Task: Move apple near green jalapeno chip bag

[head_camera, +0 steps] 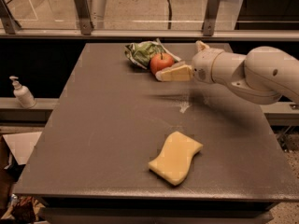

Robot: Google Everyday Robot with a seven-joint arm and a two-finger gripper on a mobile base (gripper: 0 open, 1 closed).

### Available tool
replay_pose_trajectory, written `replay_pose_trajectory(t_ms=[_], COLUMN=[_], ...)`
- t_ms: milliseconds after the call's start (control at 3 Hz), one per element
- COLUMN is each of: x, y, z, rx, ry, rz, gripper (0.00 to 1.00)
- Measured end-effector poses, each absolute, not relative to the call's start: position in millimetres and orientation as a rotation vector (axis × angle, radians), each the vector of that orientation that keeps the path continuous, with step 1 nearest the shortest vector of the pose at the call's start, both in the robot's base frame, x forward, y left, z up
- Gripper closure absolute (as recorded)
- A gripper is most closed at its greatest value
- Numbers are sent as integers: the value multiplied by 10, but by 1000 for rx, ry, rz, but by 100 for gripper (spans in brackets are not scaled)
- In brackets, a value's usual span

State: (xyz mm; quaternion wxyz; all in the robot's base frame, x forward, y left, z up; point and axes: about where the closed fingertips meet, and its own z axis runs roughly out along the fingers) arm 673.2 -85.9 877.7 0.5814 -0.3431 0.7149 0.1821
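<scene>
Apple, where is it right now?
In the camera view, the apple sits near the far edge of the table, right against the green jalapeno chip bag behind it, with the gripper just to its right.

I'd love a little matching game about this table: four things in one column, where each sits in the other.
1 apple
2 sponge
3 soap bottle
4 gripper

A on the ledge left of the table
B just right of the apple
C next to the green chip bag
D near the table's front edge

Pairs: 1-C, 2-D, 3-A, 4-B
</scene>
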Motion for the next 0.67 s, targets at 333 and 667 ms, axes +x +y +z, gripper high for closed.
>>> replay_pose_trajectory(t_ms=[333,667], x=[6397,6338], y=[-1246,-1316], z=[8923,8921], rx=[-802,-802], ry=[1660,1663], rz=[434,439], gripper=[0,0])
